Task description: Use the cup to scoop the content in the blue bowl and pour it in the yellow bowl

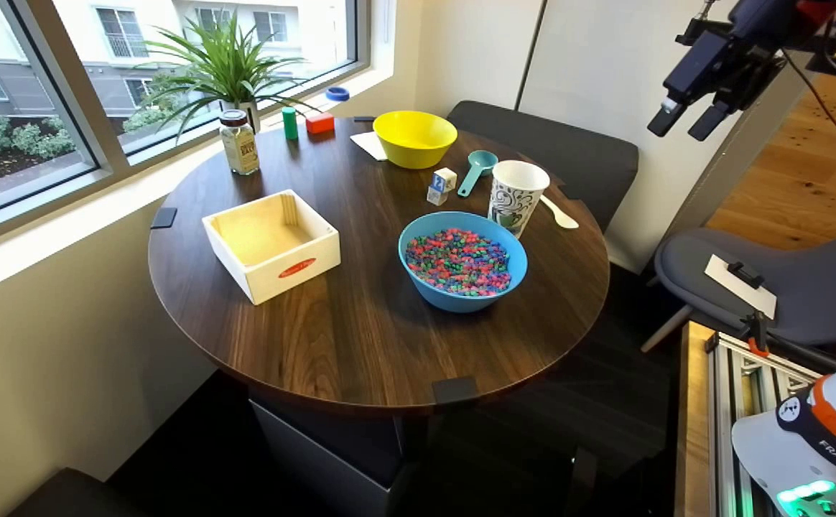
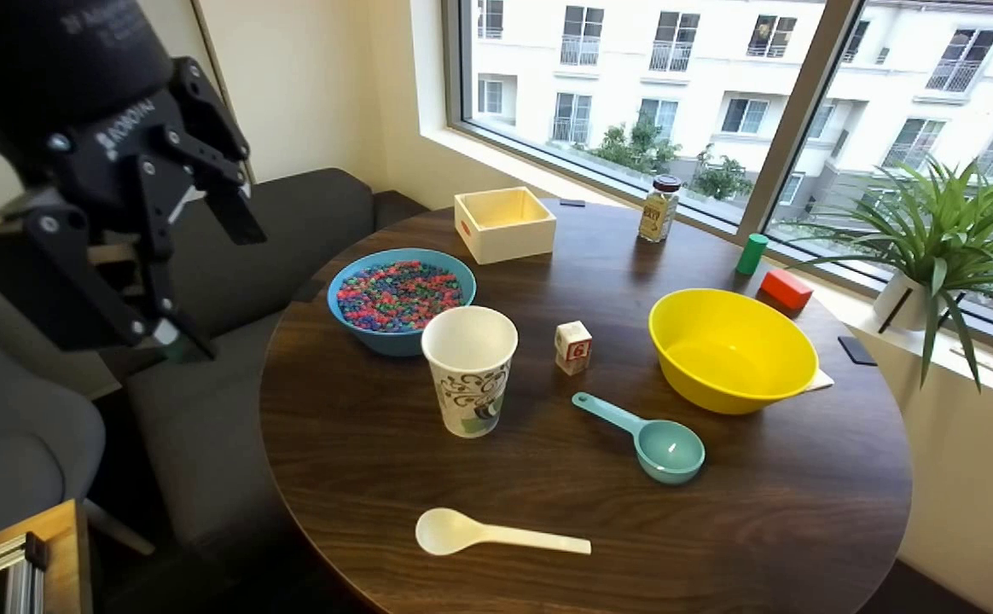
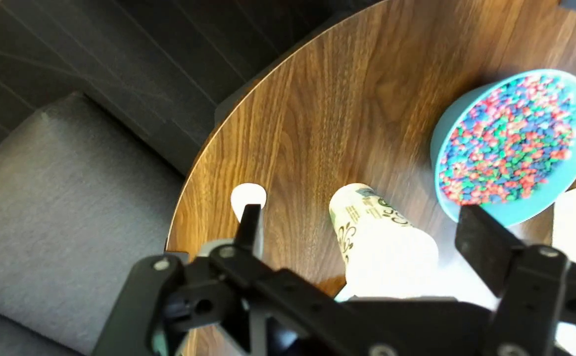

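A white paper cup [image 1: 515, 197] with a dark swirl print stands upright on the round table, close beside the blue bowl [image 1: 454, 301]. Tiny pink, blue and green bits, the content [image 2: 398, 296], fill much of that bowl. Farther along the table sits the yellow bowl [image 2: 731, 350], with nothing visible inside it. My gripper [image 1: 687, 123] is up in the air off the table's edge, apart from everything, its jaws wide open. In the wrist view the cup [image 3: 362, 222] appears below, framed between the spread fingers [image 3: 251, 225]; part of it is washed out by glare.
A white spoon [image 2: 496, 537] and a teal scoop [image 2: 669, 452] lie near the cup. Stacked letter blocks [image 2: 573, 348] stand between the bowls. A wooden box [image 1: 271, 248], a glass jar [image 1: 240, 143], a green cylinder [image 1: 289, 123] and a red block [image 1: 319, 123] are farther off.
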`<state>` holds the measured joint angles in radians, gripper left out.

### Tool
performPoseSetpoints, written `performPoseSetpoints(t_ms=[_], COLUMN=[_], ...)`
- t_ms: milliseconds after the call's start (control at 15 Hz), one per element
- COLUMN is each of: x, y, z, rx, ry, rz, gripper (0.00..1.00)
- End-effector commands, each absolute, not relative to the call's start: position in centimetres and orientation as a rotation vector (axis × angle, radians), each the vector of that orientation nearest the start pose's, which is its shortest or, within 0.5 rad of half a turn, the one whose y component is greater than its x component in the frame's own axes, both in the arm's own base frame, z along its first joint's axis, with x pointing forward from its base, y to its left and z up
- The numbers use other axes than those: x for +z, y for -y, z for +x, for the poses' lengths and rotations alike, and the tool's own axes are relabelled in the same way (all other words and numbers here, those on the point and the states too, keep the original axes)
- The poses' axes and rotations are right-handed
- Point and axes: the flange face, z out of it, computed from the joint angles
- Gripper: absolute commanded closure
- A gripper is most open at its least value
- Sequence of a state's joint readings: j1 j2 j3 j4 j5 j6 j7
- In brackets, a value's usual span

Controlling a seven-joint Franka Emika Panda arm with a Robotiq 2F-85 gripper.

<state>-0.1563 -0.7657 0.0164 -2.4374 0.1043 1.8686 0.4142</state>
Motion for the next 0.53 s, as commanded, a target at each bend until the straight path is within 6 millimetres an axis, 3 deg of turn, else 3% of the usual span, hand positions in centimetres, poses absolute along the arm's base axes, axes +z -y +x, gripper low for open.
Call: performPoseSetpoints(t_ms=[0, 133, 400, 467], x=[56.9, 56.3, 57.0, 56.7], y=[4.4, 4.7, 4.5, 5.7], z=[34.7, 35.7, 35.2, 35.9], rx=[-0.246, -0.212, -0.244, -0.249], ry=[-0.917, -0.931, -0.925, -1.000], rz=[-2.856, -2.856, -2.853, -2.811], gripper=[0.00, 0.00, 0.00, 0.00])
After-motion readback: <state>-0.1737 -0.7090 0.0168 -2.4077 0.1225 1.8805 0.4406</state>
